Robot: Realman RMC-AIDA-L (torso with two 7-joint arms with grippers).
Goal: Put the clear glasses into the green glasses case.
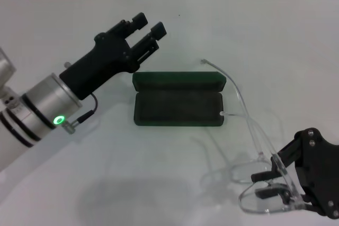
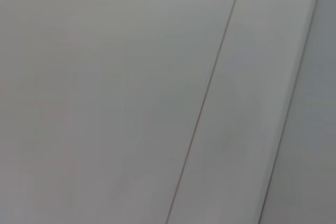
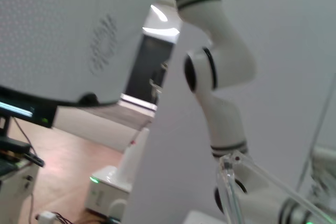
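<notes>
From the head camera I see my right gripper at the near right of the table, its black fingers pinched on the lens end of the transparent wraparound plastic glasses, apparently lifted slightly, though I can't be sure. One thin clear arm reaches back to just beside the right end of the dark green oblong hinged case, which lies open at the middle of the white table, showing its dark lining. My left gripper hovers behind the case's left end, fingers spread apart.
</notes>
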